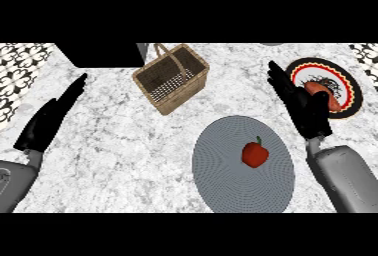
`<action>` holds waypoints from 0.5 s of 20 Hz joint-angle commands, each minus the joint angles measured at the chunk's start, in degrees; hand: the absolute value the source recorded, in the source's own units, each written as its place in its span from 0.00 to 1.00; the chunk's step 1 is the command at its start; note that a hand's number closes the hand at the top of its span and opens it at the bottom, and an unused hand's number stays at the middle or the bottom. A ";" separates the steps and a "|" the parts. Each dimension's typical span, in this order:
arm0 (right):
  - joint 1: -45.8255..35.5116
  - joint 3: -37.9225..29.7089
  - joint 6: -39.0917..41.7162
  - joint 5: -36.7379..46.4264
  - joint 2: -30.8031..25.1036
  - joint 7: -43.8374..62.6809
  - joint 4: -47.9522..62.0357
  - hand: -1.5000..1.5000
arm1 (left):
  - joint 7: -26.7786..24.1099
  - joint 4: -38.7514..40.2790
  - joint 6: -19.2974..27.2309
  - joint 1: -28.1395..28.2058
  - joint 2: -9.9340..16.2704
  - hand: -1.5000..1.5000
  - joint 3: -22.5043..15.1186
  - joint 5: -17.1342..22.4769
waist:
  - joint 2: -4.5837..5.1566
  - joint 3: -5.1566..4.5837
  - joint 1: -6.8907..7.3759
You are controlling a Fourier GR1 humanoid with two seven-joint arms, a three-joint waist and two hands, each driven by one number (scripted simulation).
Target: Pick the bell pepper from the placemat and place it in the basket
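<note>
A red bell pepper (255, 154) with a green stem lies on the round grey placemat (229, 185) in the lower middle of the counter. The wicker basket (171, 79) with a raised handle stands up and to the left of the mat, with nothing in it. My right hand (304, 106) hovers to the upper right of the pepper, apart from it, fingers straight and open, pointing away. My left hand (50, 121) rests open at the far left, well away from the pepper and the basket.
A patterned plate (351, 85) at the right edge holds an orange-red food item (322, 90), partly hidden behind my right hand. A black block (103, 54) sits at the back left beside the basket. Patterned tiles border the far left.
</note>
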 commanded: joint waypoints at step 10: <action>15.22 -7.94 -6.34 1.86 13.73 -51.90 -6.38 0.00 | 4.31 1.79 7.20 4.55 -8.62 0.50 3.55 4.46 | 0.99 -1.34 -1.48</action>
